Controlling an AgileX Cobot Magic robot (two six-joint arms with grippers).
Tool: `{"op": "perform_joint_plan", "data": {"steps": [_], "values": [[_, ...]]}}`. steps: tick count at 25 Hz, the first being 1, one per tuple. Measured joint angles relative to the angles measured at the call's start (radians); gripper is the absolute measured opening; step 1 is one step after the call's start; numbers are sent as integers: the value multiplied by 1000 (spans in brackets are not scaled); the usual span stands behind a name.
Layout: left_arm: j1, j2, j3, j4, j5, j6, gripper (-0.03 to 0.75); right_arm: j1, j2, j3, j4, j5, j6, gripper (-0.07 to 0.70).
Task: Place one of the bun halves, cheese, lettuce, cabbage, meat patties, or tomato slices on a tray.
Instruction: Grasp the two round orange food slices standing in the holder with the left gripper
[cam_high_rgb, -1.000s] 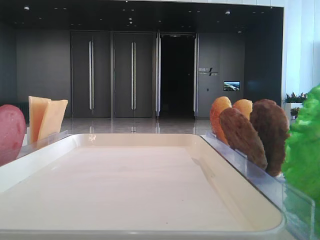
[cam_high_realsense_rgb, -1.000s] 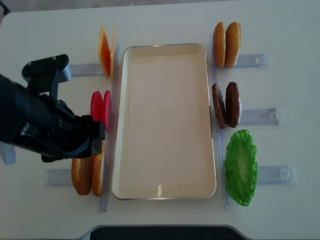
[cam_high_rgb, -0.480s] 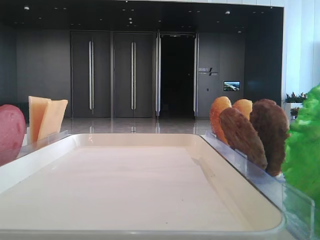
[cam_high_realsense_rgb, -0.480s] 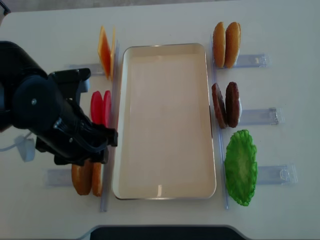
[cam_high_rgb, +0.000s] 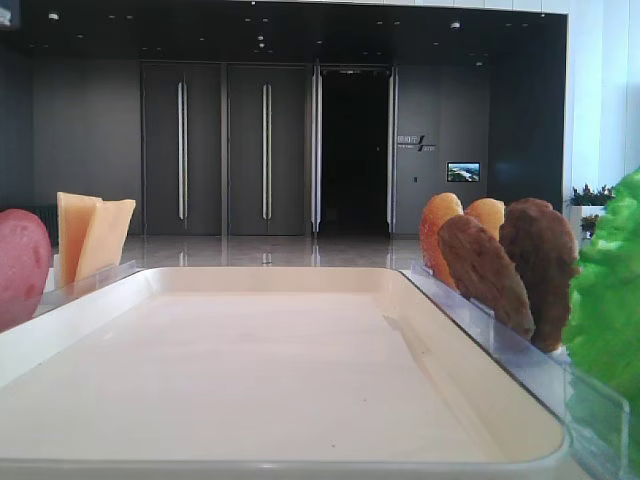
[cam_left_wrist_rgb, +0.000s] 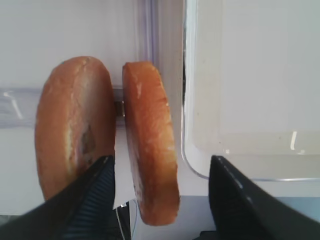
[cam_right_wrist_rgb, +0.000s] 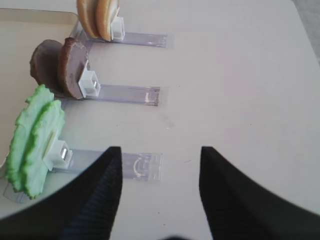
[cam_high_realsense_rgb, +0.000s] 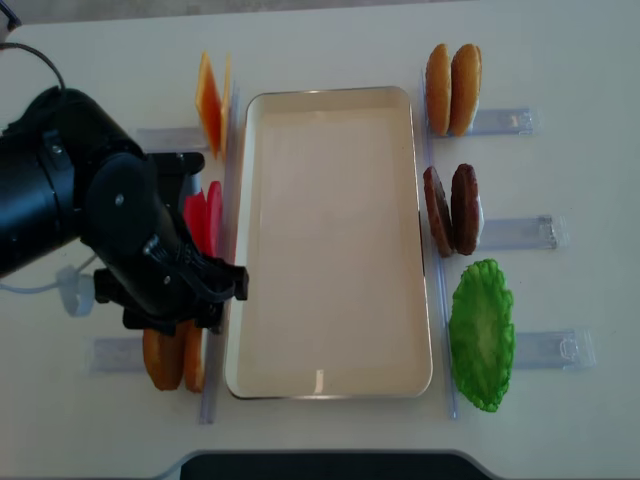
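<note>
Two bun halves stand on edge left of the tray (cam_high_realsense_rgb: 330, 250). My left gripper (cam_left_wrist_rgb: 162, 160) is open and straddles the thinner bun half (cam_left_wrist_rgb: 150, 145); the left finger sits between it and the thicker bun half (cam_left_wrist_rgb: 72, 125). From above, the left gripper (cam_high_realsense_rgb: 190, 310) hangs over this pair (cam_high_realsense_rgb: 165, 365). The tray holds nothing. Tomato slices (cam_high_realsense_rgb: 200, 215) and cheese (cam_high_realsense_rgb: 210, 100) stand farther back on the left. Meat patties (cam_high_realsense_rgb: 452, 210) and lettuce (cam_high_realsense_rgb: 482, 335) stand on the right. My right gripper (cam_right_wrist_rgb: 160, 150) is open over bare table beside the lettuce (cam_right_wrist_rgb: 35, 140). No cabbage is in view.
Clear plastic holders (cam_high_realsense_rgb: 520, 235) stick out sideways from each food pair. Another bun pair (cam_high_realsense_rgb: 452, 88) stands at the back right. The tray's rim (cam_left_wrist_rgb: 187, 150) runs close to the right finger. The table's front edge (cam_high_realsense_rgb: 320, 460) is near.
The left arm has come down over the front-left buns, so its jaws now straddle the inner bun half. The food and tray have not moved.
</note>
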Motion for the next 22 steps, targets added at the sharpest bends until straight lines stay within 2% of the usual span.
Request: {"op": "perform_joint_plan", "data": {"steps": [6,22], "values": [[0,37,0,10,-28,8,454,0,0,0,1,0,0,369],[0,83,-1,-1,-37,45,454,0,0,0,2,0,0,369]]}}
